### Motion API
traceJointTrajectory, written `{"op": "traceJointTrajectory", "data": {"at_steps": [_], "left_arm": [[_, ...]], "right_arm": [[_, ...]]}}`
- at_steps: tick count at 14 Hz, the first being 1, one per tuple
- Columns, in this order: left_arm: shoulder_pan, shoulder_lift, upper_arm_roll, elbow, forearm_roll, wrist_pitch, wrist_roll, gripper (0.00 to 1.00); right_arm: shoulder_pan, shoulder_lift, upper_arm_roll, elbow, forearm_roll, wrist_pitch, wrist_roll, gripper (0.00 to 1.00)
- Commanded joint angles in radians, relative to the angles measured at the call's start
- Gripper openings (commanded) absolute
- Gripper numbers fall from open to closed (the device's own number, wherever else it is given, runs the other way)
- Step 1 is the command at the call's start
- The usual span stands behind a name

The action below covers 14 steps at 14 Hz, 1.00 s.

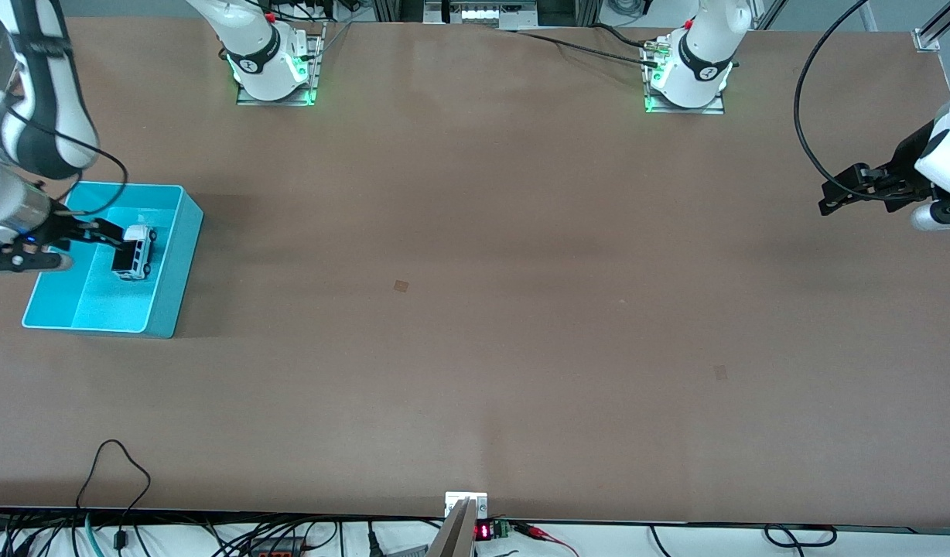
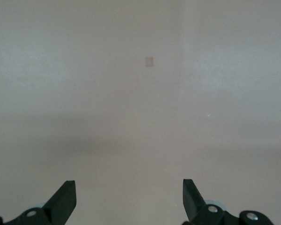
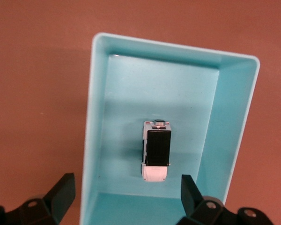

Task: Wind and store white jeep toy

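Note:
The white jeep toy (image 1: 134, 251) with its black roof panel rests on the floor of the turquoise bin (image 1: 175, 267) at the right arm's end of the table. In the right wrist view the jeep (image 3: 156, 150) lies inside the bin (image 3: 90, 117), apart from both fingers. My right gripper (image 1: 107, 234) hangs open and empty over the bin, well above the jeep; it also shows in the right wrist view (image 3: 126, 185). My left gripper (image 1: 831, 195) is open and empty over bare table at the left arm's end, and its own view (image 2: 129, 187) shows only tabletop.
The brown table carries two small darker patches (image 1: 401, 285) (image 1: 720, 372); one shows in the left wrist view (image 2: 149, 61). Cables run along the table edge nearest the front camera (image 1: 111, 464). The arm bases (image 1: 274, 70) (image 1: 688, 77) stand along the top of the front view.

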Motion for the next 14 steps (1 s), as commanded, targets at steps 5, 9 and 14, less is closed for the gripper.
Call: {"op": "traceJointTrajectory", "data": {"at_steps": [5, 9, 14], "left_arm": [[-0.001, -0.013, -0.001, 0.005, -0.014, -0.01, 0.002, 1.0], [-0.001, -0.027, 0.0, -0.004, -0.016, -0.006, 0.009, 1.0], [-0.001, -0.039, 0.0, -0.016, -0.016, 0.006, 0.014, 1.0]], "right_arm": [[-0.003, -0.048, 0.141, 0.257, 0.008, -0.314, 0.001, 1.0], [0.006, -0.089, 0.166, 0.32, 0.089, -0.414, 0.005, 1.0], [0.086, -0.081, 0.175, 0.368, 0.094, -0.471, 0.114, 1.0]]}}
